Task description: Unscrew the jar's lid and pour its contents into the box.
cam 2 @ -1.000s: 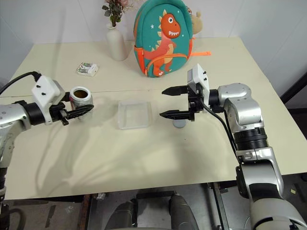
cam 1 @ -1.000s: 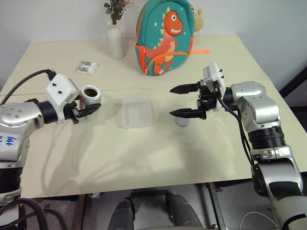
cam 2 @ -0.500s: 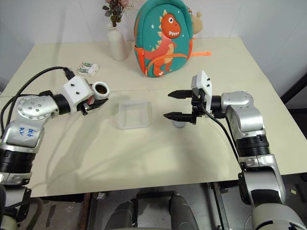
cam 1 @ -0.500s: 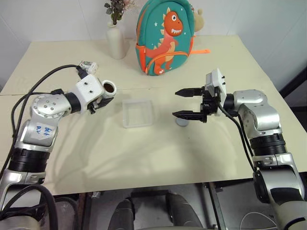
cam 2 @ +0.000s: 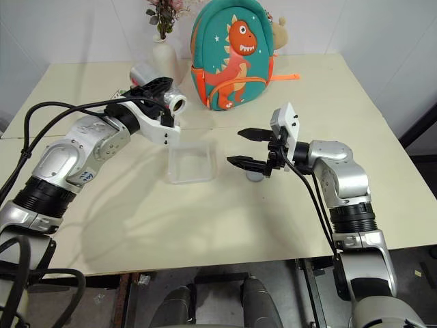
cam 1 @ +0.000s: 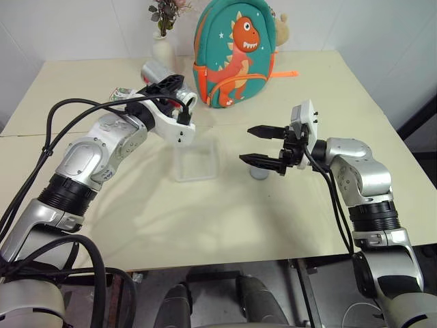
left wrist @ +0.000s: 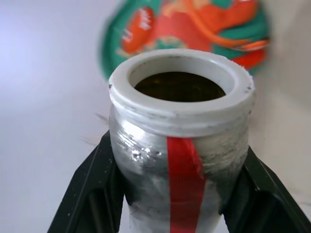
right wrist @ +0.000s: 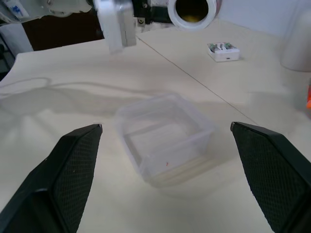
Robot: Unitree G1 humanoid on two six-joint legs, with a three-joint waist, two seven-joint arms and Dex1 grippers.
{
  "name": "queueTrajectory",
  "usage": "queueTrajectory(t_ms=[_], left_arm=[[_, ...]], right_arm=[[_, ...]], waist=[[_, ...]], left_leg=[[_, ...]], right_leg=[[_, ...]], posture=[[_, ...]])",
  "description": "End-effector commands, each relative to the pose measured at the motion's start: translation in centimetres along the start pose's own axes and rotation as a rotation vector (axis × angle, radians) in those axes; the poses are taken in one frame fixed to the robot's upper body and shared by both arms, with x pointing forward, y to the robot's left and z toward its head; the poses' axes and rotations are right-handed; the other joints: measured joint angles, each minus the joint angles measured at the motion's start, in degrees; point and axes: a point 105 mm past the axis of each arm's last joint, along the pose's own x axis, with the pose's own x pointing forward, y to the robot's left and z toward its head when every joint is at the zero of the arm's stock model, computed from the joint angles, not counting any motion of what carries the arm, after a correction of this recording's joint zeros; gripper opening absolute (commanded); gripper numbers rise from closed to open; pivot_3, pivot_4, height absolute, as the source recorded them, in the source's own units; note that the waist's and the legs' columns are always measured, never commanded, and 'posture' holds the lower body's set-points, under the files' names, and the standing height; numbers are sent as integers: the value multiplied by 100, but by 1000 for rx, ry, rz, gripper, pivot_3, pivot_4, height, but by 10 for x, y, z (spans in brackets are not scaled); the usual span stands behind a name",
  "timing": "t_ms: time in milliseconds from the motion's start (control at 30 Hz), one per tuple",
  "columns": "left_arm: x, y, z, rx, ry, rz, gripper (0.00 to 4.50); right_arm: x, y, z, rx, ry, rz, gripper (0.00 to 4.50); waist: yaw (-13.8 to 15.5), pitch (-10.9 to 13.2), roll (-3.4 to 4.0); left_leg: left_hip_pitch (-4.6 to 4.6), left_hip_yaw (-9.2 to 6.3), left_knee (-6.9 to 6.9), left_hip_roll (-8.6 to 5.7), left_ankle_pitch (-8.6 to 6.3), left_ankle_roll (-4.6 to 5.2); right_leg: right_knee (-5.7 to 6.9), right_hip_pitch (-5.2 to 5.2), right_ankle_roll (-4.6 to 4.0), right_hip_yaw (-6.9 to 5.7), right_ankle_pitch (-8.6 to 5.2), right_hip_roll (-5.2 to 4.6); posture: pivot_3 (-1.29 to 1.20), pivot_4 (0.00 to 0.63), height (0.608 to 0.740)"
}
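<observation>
The left gripper (cam 2: 160,96) is clamped on the jar (left wrist: 181,145), tipped sideways above the far-left edge of the box (cam 2: 192,162); its inside looks dark. The right gripper (cam 2: 240,146) hangs wide open, empty, above the lid (cam 1: 258,173) on the worktop (cam 2: 205,225).

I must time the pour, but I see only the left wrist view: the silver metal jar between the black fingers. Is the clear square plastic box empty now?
Observer: Yes. The box is empty; nothing from the jar lies in it.
Operator: Where is the round flat grey lid?
Observer: The lid lies on the table, right of the box, below the right gripper.
Operator: Does that gripper hold anything?
Observer: No. Its jaws stand wide open and empty, pointing toward the box.
</observation>
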Motion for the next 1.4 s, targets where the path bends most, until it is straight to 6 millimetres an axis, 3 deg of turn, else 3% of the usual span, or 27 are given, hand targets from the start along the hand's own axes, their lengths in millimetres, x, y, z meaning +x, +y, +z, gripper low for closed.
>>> queueTrajectory(t_ms=[33, 133, 233, 433, 633, 767, 833, 933, 1033, 1200, 1400], left_arm=[[2, 16, 4, 257, -34, 163, 2135], [3, 1, 6, 359, -67, 150, 2135], [4, -2, 11, 450, -101, 178, 2135], [3, 8, 10, 532, -99, 270, 2135], [0, 0, 9, 460, -70, 238, 2135], [-8, -2, -4, 284, -28, 187, 2135], [-11, -6, -12, 131, 1, 133, 2135], [-28, -18, -42, -397, 161, 41, 2135], [-53, -47, -78, -917, 377, -41, 2135], [-92, -91, -106, -1692, 612, -16, 2135], [-121, -135, -113, -1963, 775, 38, 2135]], right_arm=[[-1, 1, 17, -8, -87, -25, 4467], [1, 0, 20, 11, -112, -47, 4467], [0, -1, 20, 35, -133, -71, 4467], [2, -3, 21, 81, -187, -107, 4467], [7, -1, 21, 104, -210, -111, 4467], [7, 0, 19, 114, -205, -102, 4467], [6, 1, 19, 117, -202, -99, 4467], [6, 4, 17, 121, -179, -62, 4467], [6, 7, 16, 105, -147, -31, 4467], [7, 7, 14, 51, -93, 2, 4467], [8, 7, 11, 7, -46, 35, 4467]], waist=[[-4, 0, 0], [-14, 0, 0], [-10, 0, 0], [25, 0, 0], [22, 0, 0], [-1, 0, 0], [4, 0, 0], [-4, 0, 0], [-4, 0, 0], [-34, 0, 0], [-27, -1, -2]], left_leg=[[0, 0, 0, 0, 0, 0], [1, 0, 2, 0, 0, 0], [2, 0, 2, 0, 1, 1], [0, 0, 3, -1, 1, 2], [1, 0, 3, -1, 2, 2], [1, 0, 3, -1, 2, 2], [1, -1, 2, -1, 2, 2], [1, 2, 2, 0, 2, 1], [1, 0, 5, 1, 3, 2], [8, -5, 17, 1, 6, 6], [9, -13, 19, 1, 8, 3]], right_leg=[[1, 0, 0, 0, 0, 0], [9, -1, 0, 0, 0, 0], [20, -4, 0, 0, 0, 1], [23, -6, 0, -1, 0, 1], [29, -6, 0, -1, -1, 1], [33, -8, -1, 0, -1, 2], [34, -10, -2, -1, -2, 2], [34, -9, -2, 1, -2, 0], [40, -10, -5, -3, -3, 2], [56, -7, -6, -6, -4, 4], [56, -4, -6, -10, -4, 4]], posture=[[0, 150, 740], [0, 150, 740], [0, 150, 740], [0, 150, 740], [0, 150, 740], [0, 150, 740], [0, 150, 740], [0, 150, 740], [0, 150, 740], [0, 150, 740], [0, 150, 740]])
